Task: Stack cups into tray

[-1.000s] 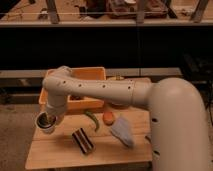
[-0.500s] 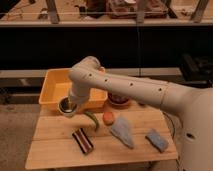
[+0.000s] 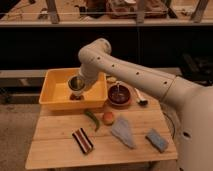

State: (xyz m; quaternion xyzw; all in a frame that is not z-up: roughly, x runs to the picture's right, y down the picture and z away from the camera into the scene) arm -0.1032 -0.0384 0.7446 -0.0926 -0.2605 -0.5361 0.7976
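Observation:
My gripper [image 3: 78, 80] hangs over the middle of the yellow-orange tray [image 3: 50, 86], at the end of the white arm reaching in from the right. It is shut on the cream-white cup [image 3: 75, 85], whose dark inside faces up, and holds it well above the tray floor. Directly under it a low dark reddish-brown cup [image 3: 76, 96] sits in the tray, partly hidden by the held cup.
A wide dark red bowl [image 3: 119, 96] stands right of the tray, with a white utensil [image 3: 140, 98] beside it. On the wooden table [image 3: 55, 150] lie a green pepper [image 3: 92, 119], an orange [image 3: 108, 117], a grey cloth [image 3: 123, 132], a blue sponge [image 3: 156, 140] and a striped dark packet [image 3: 83, 140].
The arm carried the cream-white cup from over the table's left edge up and back over the tray.

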